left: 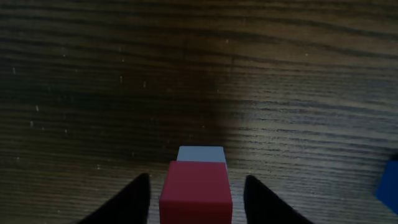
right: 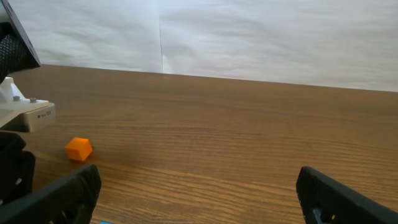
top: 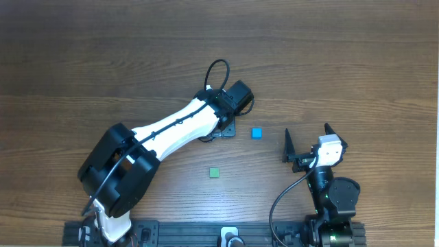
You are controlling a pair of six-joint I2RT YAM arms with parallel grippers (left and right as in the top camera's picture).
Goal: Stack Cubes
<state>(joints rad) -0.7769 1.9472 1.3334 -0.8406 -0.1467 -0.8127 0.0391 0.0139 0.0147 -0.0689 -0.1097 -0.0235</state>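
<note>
A red cube (left: 196, 193) sits on top of a pale grey cube (left: 201, 153) on the wooden table. My left gripper (left: 196, 178) is open, one finger on each side of the red cube with a small gap to it. From above, the left gripper (top: 218, 129) is at mid-table, with a blue cube (top: 256, 132) just to its right and a green cube (top: 214, 173) nearer the bases. The blue cube (left: 390, 186) also shows at the left wrist view's edge. An orange cube (right: 78, 149) lies beside the left arm. My right gripper (top: 306, 132) stands open and empty near its base.
The left arm's white link (top: 175, 130) slants across the table's middle, with a black cable loop (top: 218, 72) above its wrist. A white wall (right: 249, 37) stands behind the table's far edge. Bare wood stretches across the far half and both sides.
</note>
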